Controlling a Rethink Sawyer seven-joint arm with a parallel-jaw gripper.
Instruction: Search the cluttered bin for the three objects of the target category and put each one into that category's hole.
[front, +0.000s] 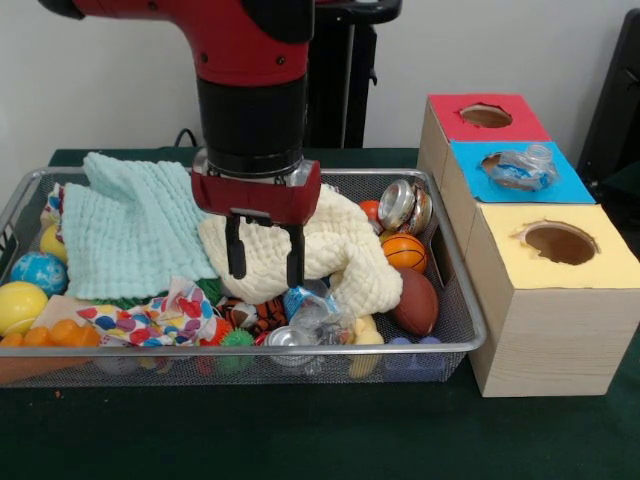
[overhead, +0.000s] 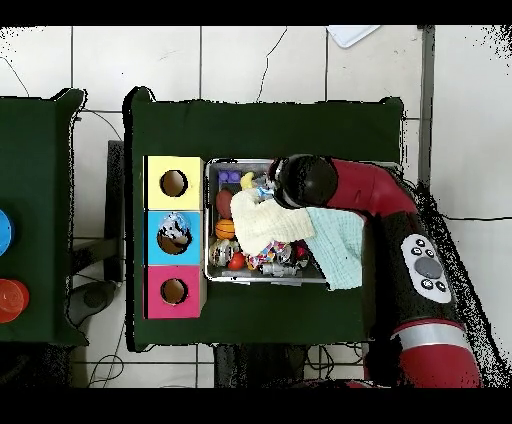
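Note:
My gripper (front: 265, 274) hangs open over the front part of the wire bin (front: 462, 290), its two black fingers (front: 236, 250) just above a cream cloth (front: 335, 245), with nothing between them. A crushed clear plastic bottle (front: 522, 168) rests in the blue hole of the wooden box (front: 545, 330); it also shows from above as the bottle (overhead: 173, 232). A crushed silver can (front: 404, 205) lies at the bin's back right. Crumpled plastic (front: 315, 310) and another flattened can (front: 288, 338) lie at the bin's front. In the overhead view the arm (overhead: 305, 182) hides the gripper.
A mint cloth (front: 130, 225) and a patterned cloth (front: 150, 318) cover the bin's left half. A small basketball (front: 404, 251), a brown football (front: 415, 300), a yellow ball (front: 18, 305) and a blue ball (front: 38, 270) lie among them. The red hole (front: 486, 115) and yellow hole (front: 560, 242) flank the blue one.

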